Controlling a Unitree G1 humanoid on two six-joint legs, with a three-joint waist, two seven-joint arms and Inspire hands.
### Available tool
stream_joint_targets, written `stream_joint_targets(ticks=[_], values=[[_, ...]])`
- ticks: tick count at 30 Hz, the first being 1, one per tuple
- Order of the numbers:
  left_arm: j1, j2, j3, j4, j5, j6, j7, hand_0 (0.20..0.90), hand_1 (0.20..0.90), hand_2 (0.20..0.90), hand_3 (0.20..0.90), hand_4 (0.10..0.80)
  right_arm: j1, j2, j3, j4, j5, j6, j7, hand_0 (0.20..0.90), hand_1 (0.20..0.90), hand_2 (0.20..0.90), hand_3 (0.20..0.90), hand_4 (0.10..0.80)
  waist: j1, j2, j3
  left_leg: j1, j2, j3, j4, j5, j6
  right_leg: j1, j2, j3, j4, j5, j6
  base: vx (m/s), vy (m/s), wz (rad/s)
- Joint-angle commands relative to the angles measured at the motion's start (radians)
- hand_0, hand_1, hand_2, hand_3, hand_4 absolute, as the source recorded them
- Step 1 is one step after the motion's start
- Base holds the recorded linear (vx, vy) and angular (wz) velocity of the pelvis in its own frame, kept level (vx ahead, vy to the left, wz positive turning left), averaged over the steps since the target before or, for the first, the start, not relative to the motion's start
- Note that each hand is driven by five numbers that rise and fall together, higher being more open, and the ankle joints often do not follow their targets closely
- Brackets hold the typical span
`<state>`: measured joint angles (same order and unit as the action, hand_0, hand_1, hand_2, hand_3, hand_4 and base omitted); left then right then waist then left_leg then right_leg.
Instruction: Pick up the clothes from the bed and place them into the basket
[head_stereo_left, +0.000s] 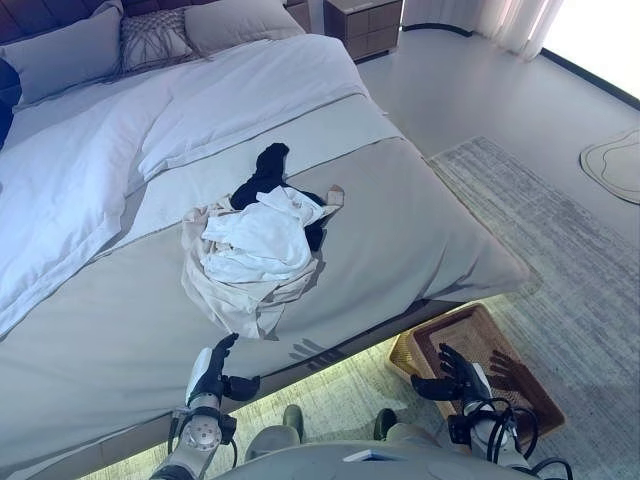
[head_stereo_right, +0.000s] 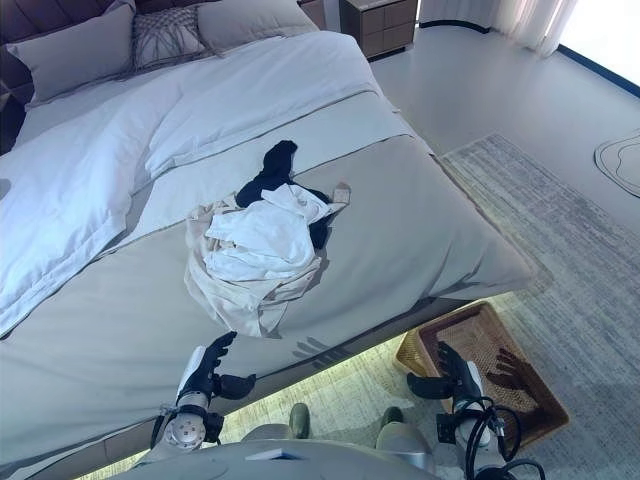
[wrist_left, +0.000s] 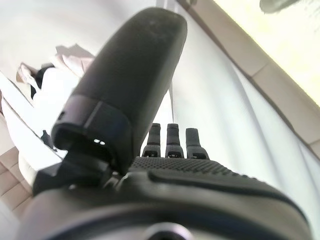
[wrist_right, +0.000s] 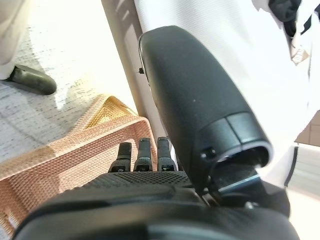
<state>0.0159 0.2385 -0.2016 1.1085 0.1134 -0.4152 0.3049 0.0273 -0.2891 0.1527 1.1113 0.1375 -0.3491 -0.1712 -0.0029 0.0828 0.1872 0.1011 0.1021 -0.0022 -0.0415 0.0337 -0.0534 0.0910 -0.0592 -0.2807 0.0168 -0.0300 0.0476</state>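
A heap of clothes (head_stereo_left: 258, 250) lies in the middle of the bed (head_stereo_left: 400, 230): a white garment on top, a beige one under it, a black one (head_stereo_left: 268, 170) behind. A brown woven basket (head_stereo_left: 500, 350) stands on the floor by the bed's near right corner. My left hand (head_stereo_left: 212, 372) is open and empty over the bed's near edge, short of the heap. My right hand (head_stereo_left: 462, 378) is open and empty above the basket. The left wrist view shows the heap (wrist_left: 47, 87) past the thumb. The right wrist view shows the basket (wrist_right: 75, 150) under the fingers.
Pillows (head_stereo_left: 150, 40) lie at the head of the bed and a white duvet (head_stereo_left: 90, 160) covers its far left part. A nightstand (head_stereo_left: 365, 25) stands at the back. A grey rug (head_stereo_left: 580, 270) lies to the right of the bed.
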Motion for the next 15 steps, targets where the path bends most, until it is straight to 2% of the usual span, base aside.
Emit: stream_joint_targets(ticks=[1,8,15], values=[[-0.043,0.056,0.011,-0.045,-0.054,-0.044,0.005,0.9,0.9,0.9,0.9,0.8,-0.057,0.016,-0.002,-0.021,-0.043,-0.018,-0.054,0.9,0.9,0.9,0.9,0.8,0.004,-0.073,-0.027,0.0,-0.022,0.083,0.037,-0.076,-0.005,0.023,-0.053,0.082,0.047,-0.069,0.022,0.0,0.0,0.0],[-0.049,0.056,-0.008,-0.05,-0.041,-0.043,0.003,0.9,0.9,0.9,0.9,0.8,-0.068,0.008,-0.002,-0.002,-0.058,0.029,-0.071,0.9,0.9,0.9,0.9,0.8,0.003,-0.076,-0.021,-0.001,-0.019,0.086,0.047,-0.083,0.001,0.018,-0.05,0.087,0.055,-0.07,0.022,0.0,0.0,0.0],[-0.046,0.056,-0.013,-0.055,-0.038,-0.049,0.025,0.9,0.9,0.9,0.9,0.8,-0.069,0.001,0.009,-0.029,-0.1,0.023,-0.128,0.9,0.9,0.9,0.9,0.8,0.004,-0.075,-0.015,0.003,-0.019,0.088,0.046,-0.086,0.004,0.016,-0.055,0.084,0.062,-0.07,0.023,0.0,0.0,0.0]])
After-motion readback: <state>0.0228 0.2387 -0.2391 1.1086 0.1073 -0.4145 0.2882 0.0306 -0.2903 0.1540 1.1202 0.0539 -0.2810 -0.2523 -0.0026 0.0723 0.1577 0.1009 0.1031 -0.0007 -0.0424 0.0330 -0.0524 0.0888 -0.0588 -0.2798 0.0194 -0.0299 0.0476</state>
